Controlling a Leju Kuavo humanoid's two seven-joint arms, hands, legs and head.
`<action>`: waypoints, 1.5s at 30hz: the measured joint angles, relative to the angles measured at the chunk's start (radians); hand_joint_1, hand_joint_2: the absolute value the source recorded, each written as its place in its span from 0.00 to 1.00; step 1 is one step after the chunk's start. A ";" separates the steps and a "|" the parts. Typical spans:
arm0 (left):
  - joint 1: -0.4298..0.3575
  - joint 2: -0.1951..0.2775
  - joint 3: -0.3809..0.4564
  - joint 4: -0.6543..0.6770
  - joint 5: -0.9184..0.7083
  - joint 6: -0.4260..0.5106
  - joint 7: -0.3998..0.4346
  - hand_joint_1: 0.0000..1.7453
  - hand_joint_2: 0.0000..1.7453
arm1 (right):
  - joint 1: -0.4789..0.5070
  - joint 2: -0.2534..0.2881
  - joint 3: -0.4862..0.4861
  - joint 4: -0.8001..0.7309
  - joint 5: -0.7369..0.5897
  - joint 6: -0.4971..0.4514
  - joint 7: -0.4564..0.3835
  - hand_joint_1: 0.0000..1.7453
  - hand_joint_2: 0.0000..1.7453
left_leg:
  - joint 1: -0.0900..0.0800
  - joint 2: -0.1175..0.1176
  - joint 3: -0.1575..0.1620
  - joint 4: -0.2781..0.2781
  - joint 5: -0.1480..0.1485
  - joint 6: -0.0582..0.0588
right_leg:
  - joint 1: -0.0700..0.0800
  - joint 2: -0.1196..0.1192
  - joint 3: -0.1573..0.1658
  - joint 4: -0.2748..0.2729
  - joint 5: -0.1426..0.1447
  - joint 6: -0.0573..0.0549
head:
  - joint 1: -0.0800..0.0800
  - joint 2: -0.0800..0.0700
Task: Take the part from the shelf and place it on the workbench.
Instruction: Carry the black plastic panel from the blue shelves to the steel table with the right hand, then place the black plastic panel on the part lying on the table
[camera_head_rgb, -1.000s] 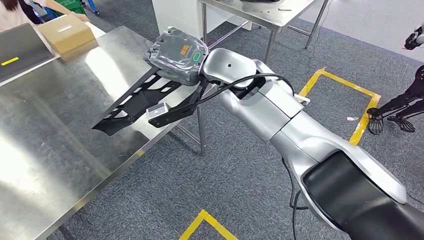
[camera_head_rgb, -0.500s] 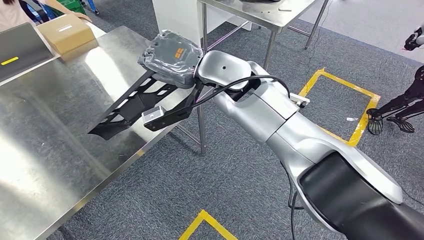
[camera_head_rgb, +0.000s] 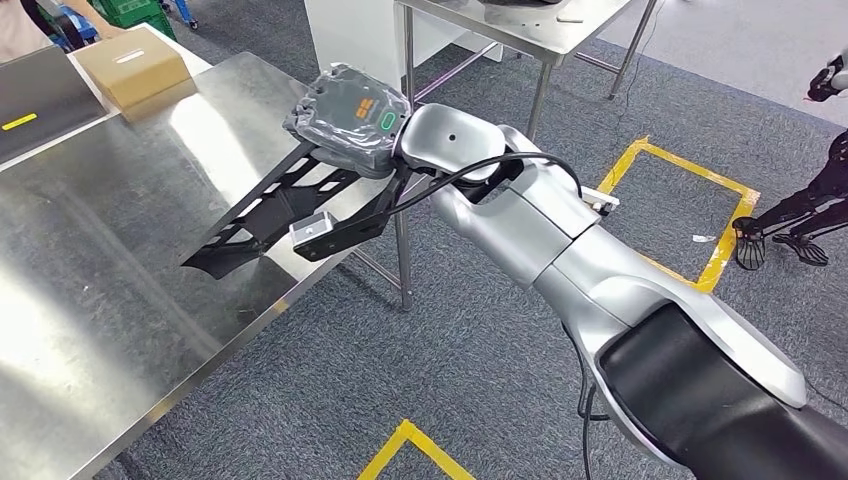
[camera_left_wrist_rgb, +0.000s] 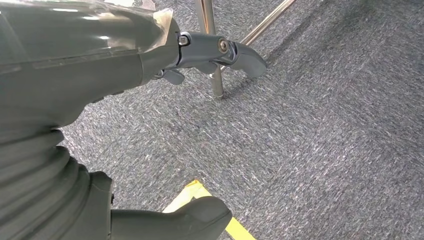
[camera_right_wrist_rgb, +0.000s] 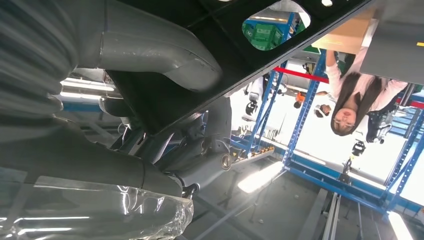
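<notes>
Fingers of my right hand (camera_head_rgb: 345, 115) grip the black part (camera_head_rgb: 275, 210) over the workbench (camera_head_rgb: 110, 300)'s near-right edge, placing underway; next I should lower it flat, then let go, my left hand (camera_left_wrist_rgb: 100, 60) idle, empty.

A broad stretch of the shiny steel bench (camera_head_rgb: 120, 290) lay bare beneath the long black openwork plastic part (camera_head_rgb: 270, 205); a brown cardboard box (camera_head_rgb: 130, 65) stood at its far end.
</notes>
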 joint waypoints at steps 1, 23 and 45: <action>0.000 0.000 0.000 0.000 0.000 0.000 0.000 0.00 1.00 | 0.000 -0.001 0.000 0.000 0.000 0.000 0.000 1.00 1.00 | 0.000 0.000 0.000 0.000 0.000 0.000 | 0.000 0.000 0.000 0.000 0.000 0.000 | 0.000 0.000; 0.000 -0.001 -0.001 0.000 -0.018 -0.001 0.033 0.00 1.00 | 0.000 -0.004 0.010 0.004 0.018 -0.016 0.000 1.00 1.00 | 0.000 0.000 0.000 0.001 0.000 0.000 | 0.000 0.000 0.000 0.000 0.000 0.000 | 0.000 0.000; 0.000 -0.001 -0.001 0.000 -0.028 -0.008 0.043 0.00 1.00 | 0.000 -0.012 0.013 0.006 0.008 -0.016 0.014 1.00 1.00 | 0.000 0.000 -0.001 0.002 0.000 0.001 | 0.000 0.000 0.000 0.000 0.000 0.000 | 0.000 0.000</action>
